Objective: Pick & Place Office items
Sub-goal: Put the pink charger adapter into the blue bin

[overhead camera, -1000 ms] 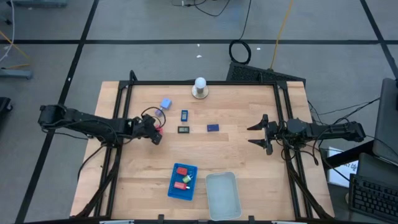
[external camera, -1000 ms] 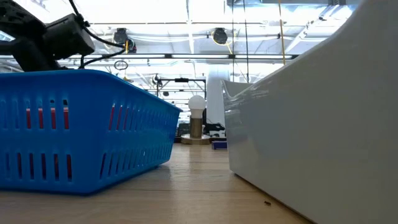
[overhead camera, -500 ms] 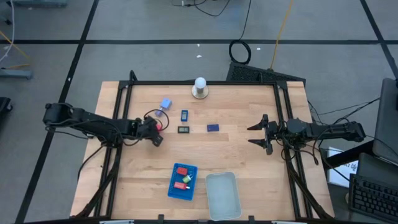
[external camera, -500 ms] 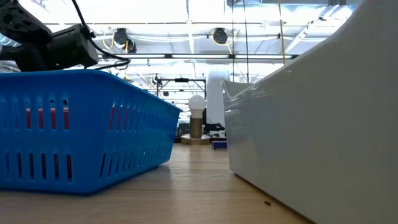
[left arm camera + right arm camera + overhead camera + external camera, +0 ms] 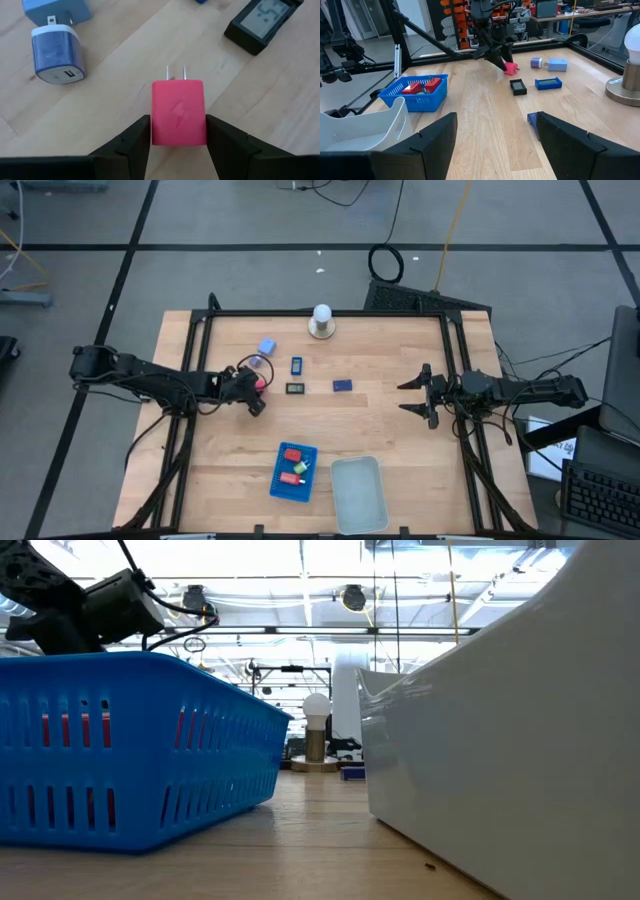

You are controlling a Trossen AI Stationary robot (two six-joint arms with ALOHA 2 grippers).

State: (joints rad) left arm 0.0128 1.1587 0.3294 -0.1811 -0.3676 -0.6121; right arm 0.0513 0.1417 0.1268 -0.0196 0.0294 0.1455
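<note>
So the left gripper (image 5: 178, 131) is clamping the red plug (image 5: 178, 113), left of center in the high view, prongs pointing away from the wrist. The blue tray (image 5: 281, 487) is sitting below and right of it, so that's probably the drop. Inside I'm counting two red blocks and a green bit. Still loose: two light blue chargers, a black piece (image 5: 296, 389), two dark blue rectangles. Right gripper (image 5: 415, 394) is idling mid-right with fingers apart.

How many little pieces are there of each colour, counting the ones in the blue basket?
Red pieces: 3, one in the left gripper, two in the basket
Blue pieces: 4
Black piece: 1
Green piece: 1
Total: 9
</note>
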